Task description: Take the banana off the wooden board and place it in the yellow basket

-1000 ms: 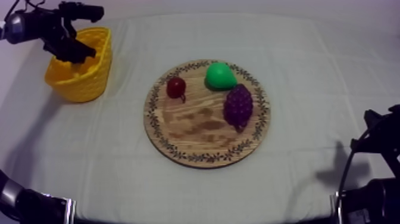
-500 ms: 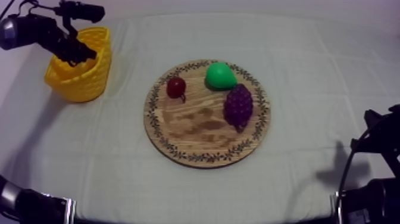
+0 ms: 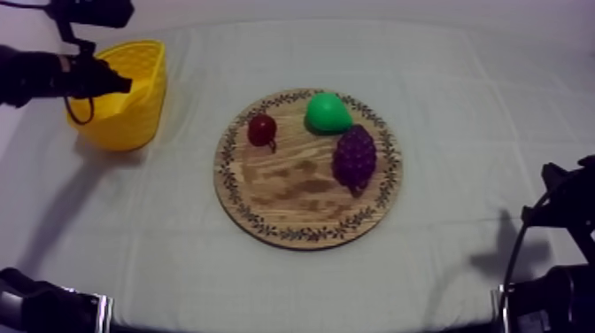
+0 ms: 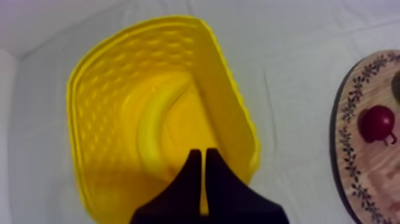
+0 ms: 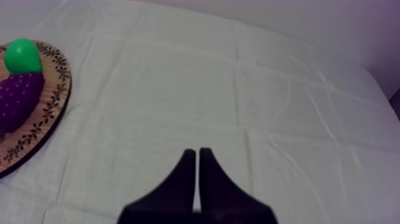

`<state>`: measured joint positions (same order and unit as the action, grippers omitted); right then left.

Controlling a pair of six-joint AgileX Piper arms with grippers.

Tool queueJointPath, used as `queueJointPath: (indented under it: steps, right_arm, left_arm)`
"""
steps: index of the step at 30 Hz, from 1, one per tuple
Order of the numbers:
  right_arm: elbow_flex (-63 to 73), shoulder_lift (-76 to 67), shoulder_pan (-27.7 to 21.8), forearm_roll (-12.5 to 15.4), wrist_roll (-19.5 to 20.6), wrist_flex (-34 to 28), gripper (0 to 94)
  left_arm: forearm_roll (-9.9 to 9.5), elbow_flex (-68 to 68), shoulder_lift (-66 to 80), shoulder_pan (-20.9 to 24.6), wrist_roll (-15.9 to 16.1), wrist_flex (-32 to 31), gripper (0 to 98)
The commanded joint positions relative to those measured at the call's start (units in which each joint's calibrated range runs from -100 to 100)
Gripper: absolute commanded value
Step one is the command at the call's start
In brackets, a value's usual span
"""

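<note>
Since a second ago the left gripper [image 4: 199, 154] has drawn back leftward and hangs over the yellow basket [image 3: 146, 111], fingers pressed together, holding nothing. The banana [image 4: 156, 128] lies inside the basket. The pear [image 3: 328, 112], bunch of grapes [image 3: 354, 157] and small red fruit [image 3: 262, 129] sit on the wooden board [image 3: 292, 199]; the right gripper [image 5: 197, 152] is closed over bare cloth [image 5: 250, 89].

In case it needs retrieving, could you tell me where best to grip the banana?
I'd grip the banana at its middle, from straight above, across its narrow width: it lies curved on the basket floor, and the walls block sideways approach.
</note>
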<state>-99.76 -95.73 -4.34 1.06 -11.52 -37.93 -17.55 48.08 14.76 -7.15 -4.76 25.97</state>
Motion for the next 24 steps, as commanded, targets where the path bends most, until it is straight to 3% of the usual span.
queueJointPath:
  steps: [1, 4, 10, 12, 17, 24]
  right_arm:
    - [0.0, 0.0, 0.0, 0.0, 0.0, -0.1, 0.3]
    - [0.0, 0.0, 0.0, 0.0, 0.0, -0.1, 0.3]
    - [0.0, 0.0, 0.0, 0.0, 0.0, -0.1, 0.3]
    - [0.0, 0.0, 0.0, 0.0, 0.0, -0.1, 0.3]
    - [0.0, 0.0, 0.0, 0.0, 0.0, -0.1, 0.3]
    - [0.0, 0.0, 0.0, 0.0, 0.0, -0.1, 0.3]
  left_arm:
    - [0.74, 7.5, 12.4, 0.0, 0.1, -1.0, 0.1]
    - [3.11, 13.9, 21.4, 0.5, 1.3, -1.9, 0.0]
    - [11.52, 25.3, 38.4, 2.9, 7.3, -2.6, 0.0]
    - [13.28, 28.8, 43.4, 3.4, 8.2, -2.3, 0.0]
    - [16.11, 37.2, 54.9, 4.5, 9.0, -1.1, 0.0]
    - [17.01, 44.7, 67.0, 5.5, 8.6, 2.2, 0.0]
